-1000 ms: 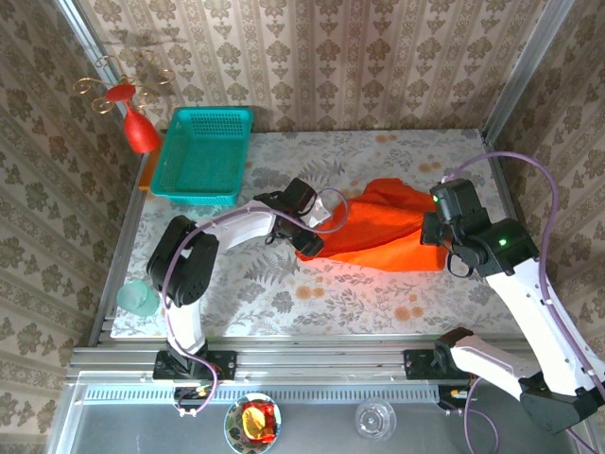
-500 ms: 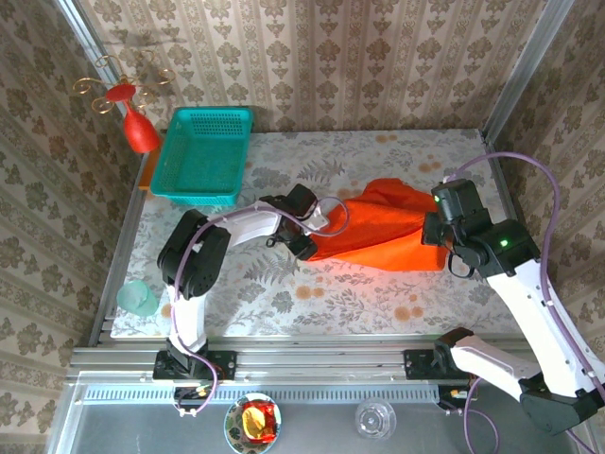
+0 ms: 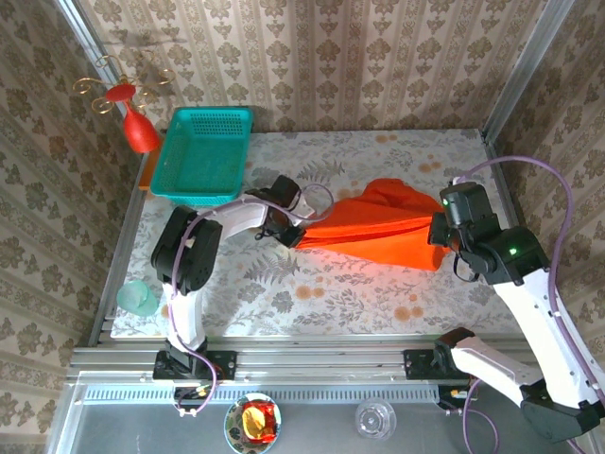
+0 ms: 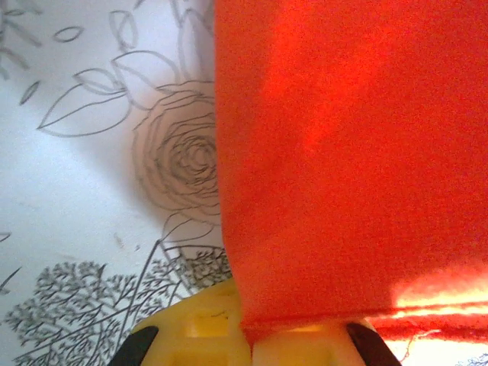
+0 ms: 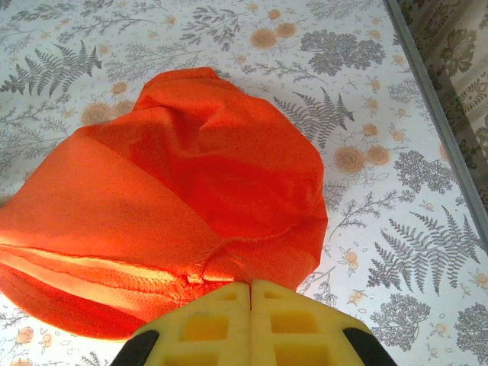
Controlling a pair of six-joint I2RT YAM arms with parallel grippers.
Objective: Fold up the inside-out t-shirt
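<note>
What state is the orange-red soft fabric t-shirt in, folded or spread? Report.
Neither: the orange-red t-shirt is bunched, stretched into a wedge between the left gripper and right gripper, both shut on its edges.

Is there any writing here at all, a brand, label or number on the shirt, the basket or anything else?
None: no word, number or sign can be read in any view.
t-shirt: plain orange-red fabric, no print or tag showing.
teal basket: no label.
wrapper at the near edge: too small to read.
</note>
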